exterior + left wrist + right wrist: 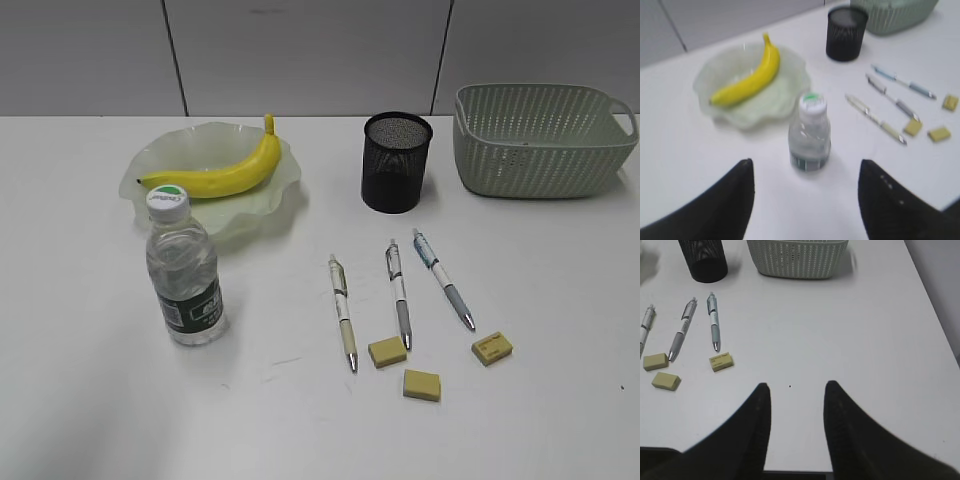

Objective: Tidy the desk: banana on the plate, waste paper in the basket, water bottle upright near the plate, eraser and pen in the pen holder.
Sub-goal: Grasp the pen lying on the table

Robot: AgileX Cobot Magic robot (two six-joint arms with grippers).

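Observation:
The banana (225, 176) lies on the pale-green plate (160, 152) at the back left. The water bottle (184, 268) stands upright just in front of the plate. Three pens (399, 294) and three yellow erasers (422, 384) lie on the desk (90, 400) in front of the black pen holder (396, 161). The basket (540, 138) stands at the back right. No waste paper shows. My left gripper (805, 167) is open and empty, in front of the bottle (810, 133). My right gripper (796, 386) is open and empty over bare desk, right of the erasers (721, 361).
Neither arm shows in the exterior view. A grey panelled wall runs behind the desk. The desk's right edge (940, 325) shows in the right wrist view, and its near edge lies just under the right gripper.

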